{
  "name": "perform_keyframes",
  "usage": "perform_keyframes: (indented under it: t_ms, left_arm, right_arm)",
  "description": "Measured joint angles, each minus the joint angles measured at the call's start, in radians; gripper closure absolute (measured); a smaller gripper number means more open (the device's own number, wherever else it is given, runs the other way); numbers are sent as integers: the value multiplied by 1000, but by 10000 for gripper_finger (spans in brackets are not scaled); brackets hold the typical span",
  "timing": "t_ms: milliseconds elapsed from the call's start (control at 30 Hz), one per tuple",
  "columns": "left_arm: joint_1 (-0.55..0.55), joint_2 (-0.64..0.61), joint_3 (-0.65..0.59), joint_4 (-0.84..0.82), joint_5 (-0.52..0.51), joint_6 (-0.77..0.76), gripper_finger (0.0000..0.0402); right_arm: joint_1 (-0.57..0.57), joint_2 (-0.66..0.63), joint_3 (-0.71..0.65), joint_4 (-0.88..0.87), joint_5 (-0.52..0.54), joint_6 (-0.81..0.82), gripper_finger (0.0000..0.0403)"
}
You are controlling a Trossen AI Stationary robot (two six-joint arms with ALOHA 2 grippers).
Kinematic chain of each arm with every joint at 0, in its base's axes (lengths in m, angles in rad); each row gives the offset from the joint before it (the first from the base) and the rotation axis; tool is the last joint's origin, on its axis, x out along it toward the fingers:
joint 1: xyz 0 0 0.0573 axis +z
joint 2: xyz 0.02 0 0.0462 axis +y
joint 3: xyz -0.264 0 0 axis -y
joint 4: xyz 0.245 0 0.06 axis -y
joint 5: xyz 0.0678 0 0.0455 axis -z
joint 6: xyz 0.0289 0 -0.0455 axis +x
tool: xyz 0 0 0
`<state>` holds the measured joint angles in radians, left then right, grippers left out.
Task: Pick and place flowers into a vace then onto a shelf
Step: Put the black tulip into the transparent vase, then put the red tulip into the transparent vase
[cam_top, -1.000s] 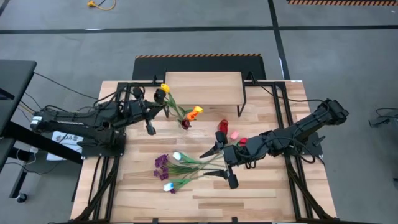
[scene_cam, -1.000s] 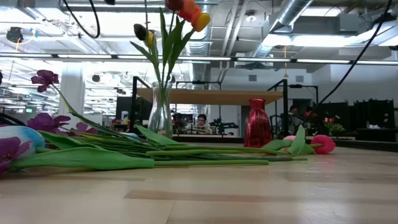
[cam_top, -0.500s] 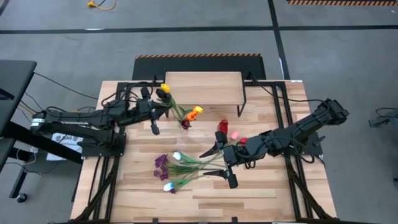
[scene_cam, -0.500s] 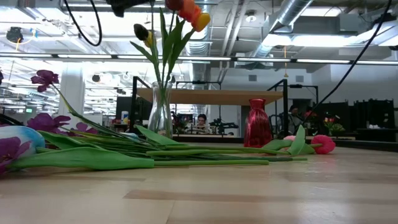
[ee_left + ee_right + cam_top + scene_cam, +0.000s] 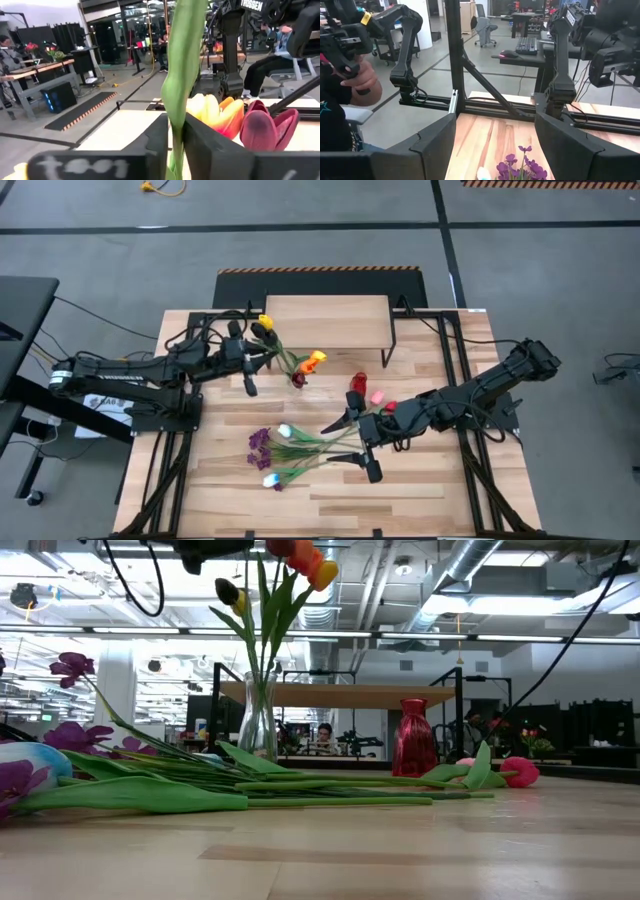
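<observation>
From my remote station I see the left gripper (image 5: 247, 368) up over the back-left part of the worktop (image 5: 420, 480), its fingers (image 5: 155, 137) pinched on the green stem (image 5: 182, 75) of a tulip standing in the clear glass vase (image 5: 258, 720). That vase already carries a yellow tulip (image 5: 265, 322), an orange one (image 5: 316, 360) and a dark red one (image 5: 299, 379), and it sits just in front of the shelf (image 5: 327, 322) at the back edge. The right gripper (image 5: 357, 442) hovers high near the middle of the worktop with its jaws spread wide, holding nothing, right over the loose flowers (image 5: 290, 448) lying flat with purple sprigs (image 5: 260, 446) toward the left. A small red vase (image 5: 413, 737) stands mid-worktop, with a pink tulip (image 5: 520, 772) lying beside it.
</observation>
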<state>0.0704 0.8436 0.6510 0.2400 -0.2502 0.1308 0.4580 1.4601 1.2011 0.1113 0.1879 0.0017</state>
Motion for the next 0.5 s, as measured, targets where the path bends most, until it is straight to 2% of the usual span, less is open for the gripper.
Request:
perform_keyframes:
  t_ms: [200,500]
  left_arm:
    - [0,1,8,-84,-1,-38,292]
    - [0,0,119,-382,-4,-100,207]
  right_arm:
    - [0,0,0,-3,0,10,137]
    - [0,0,0,-18,0,19,137]
